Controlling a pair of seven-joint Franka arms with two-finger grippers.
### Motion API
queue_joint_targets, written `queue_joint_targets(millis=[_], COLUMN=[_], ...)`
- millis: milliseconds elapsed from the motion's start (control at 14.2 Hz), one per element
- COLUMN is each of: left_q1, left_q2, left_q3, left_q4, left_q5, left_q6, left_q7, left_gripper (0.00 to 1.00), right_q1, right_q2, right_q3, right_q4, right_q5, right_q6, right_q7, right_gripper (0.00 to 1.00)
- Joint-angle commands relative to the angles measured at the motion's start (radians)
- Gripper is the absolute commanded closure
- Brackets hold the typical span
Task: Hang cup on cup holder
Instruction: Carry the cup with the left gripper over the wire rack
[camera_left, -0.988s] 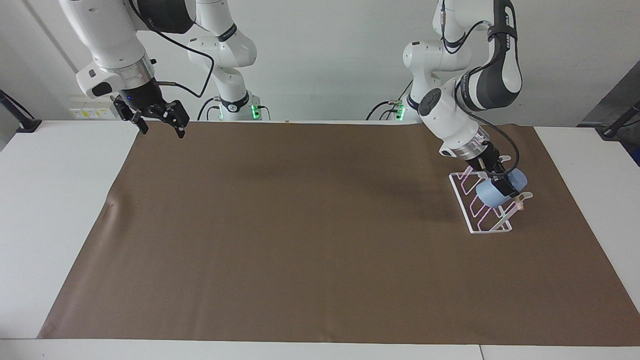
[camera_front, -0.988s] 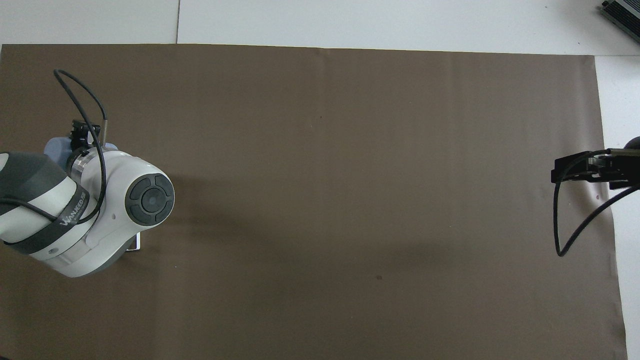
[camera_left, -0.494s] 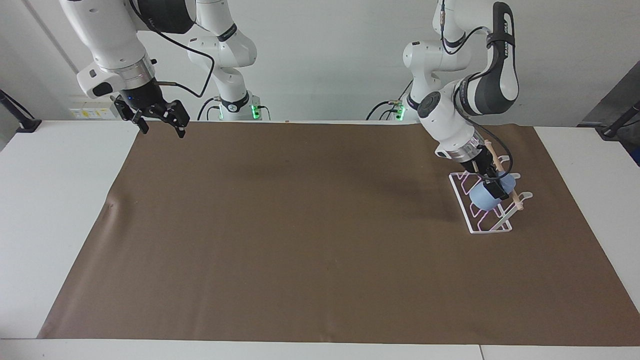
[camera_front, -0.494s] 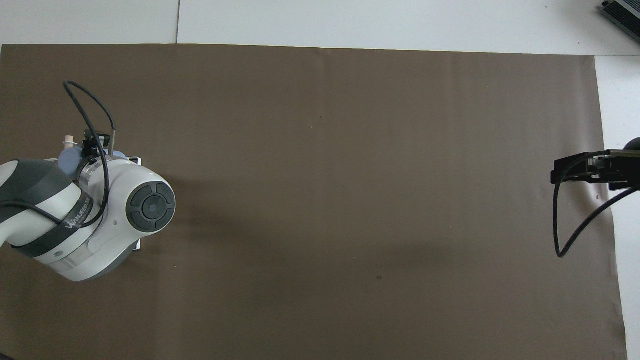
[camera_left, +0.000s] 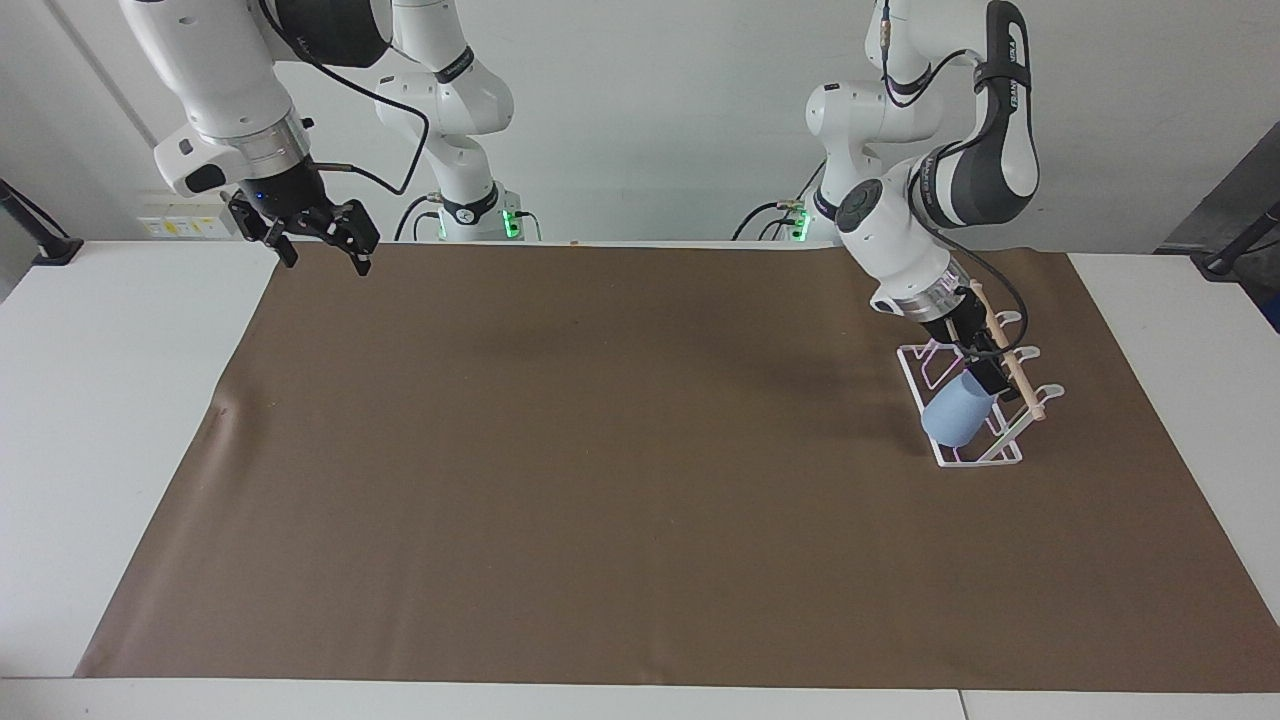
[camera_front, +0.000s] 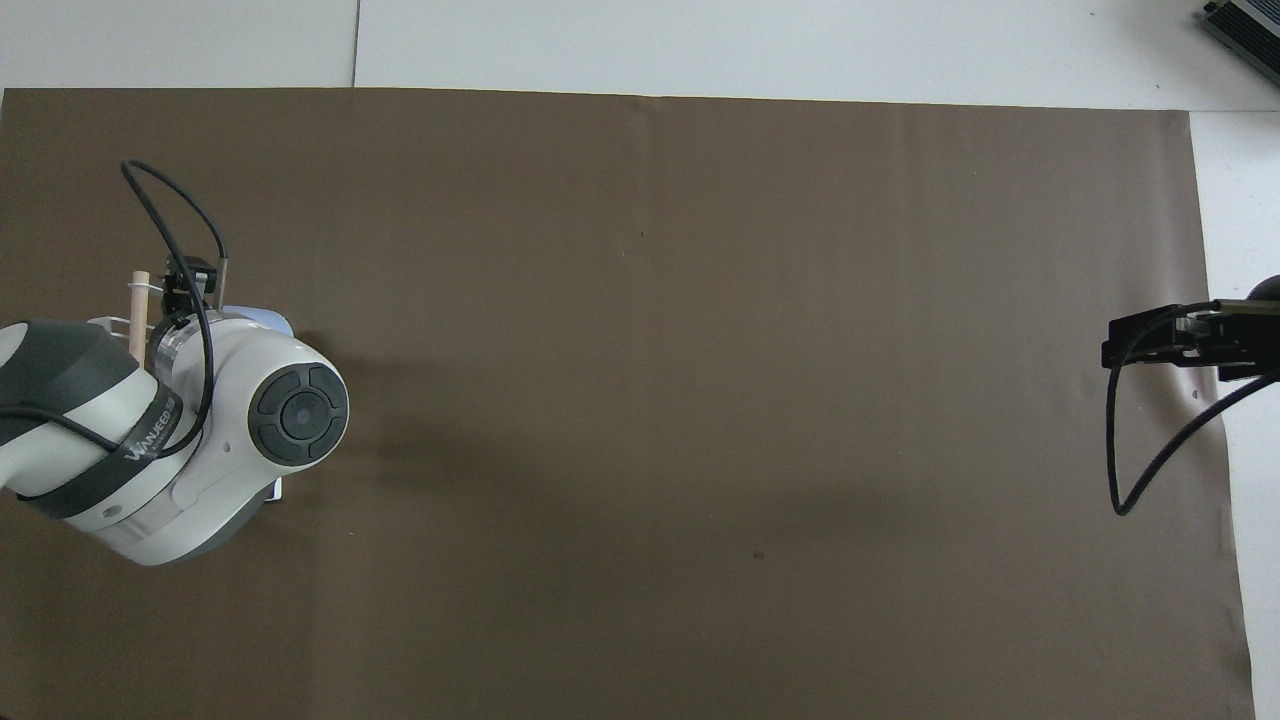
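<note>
The light-blue cup lies tilted on the prongs of the white wire cup holder, its base pointing down toward the mat. The holder stands on the brown mat toward the left arm's end of the table, with its wooden dowel across the top. My left gripper is at the cup's upper end, just over the holder. In the overhead view the left arm covers most of this; only a sliver of the cup and the dowel's end show. My right gripper waits open and empty, raised over the middle of the mat's short edge at the right arm's end.
A brown mat covers most of the white table. The right gripper with its looping cable shows at the mat's edge in the overhead view.
The left gripper swung back over the holder and the cup tipped from lying level above the dowel to slanting down onto the prongs. The right arm has not moved.
</note>
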Motion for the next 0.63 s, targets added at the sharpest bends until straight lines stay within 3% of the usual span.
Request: queue_joint_targets(millis=[0, 282, 564], left_q1=[-0.025, -0.016, -0.008], left_q2=[-0.015, -0.019, -0.05], left_q3=[-0.005, 0.001, 0.007], left_q4=[0.065, 0.206, 0.302], left_q5=[-0.125, -0.418, -0.567], left_q6=[-0.103, -0.243, -0.338], left_q7=[0.013, 0.001, -0.066], left_gripper=[0.0, 0.0, 0.0], right_q1=[-0.004, -0.013, -0.015], right_q2=[-0.026, -0.028, -0.028], right_q3=[0.006, 0.006, 0.006], right_q4=[-0.032, -0.039, -0.039], right_q5=[0.018, 0.018, 0.018], right_q6=[0.017, 0.014, 0.016], right_q7=[0.018, 0.009, 0.009], right_gripper=[0.0, 0.0, 0.0])
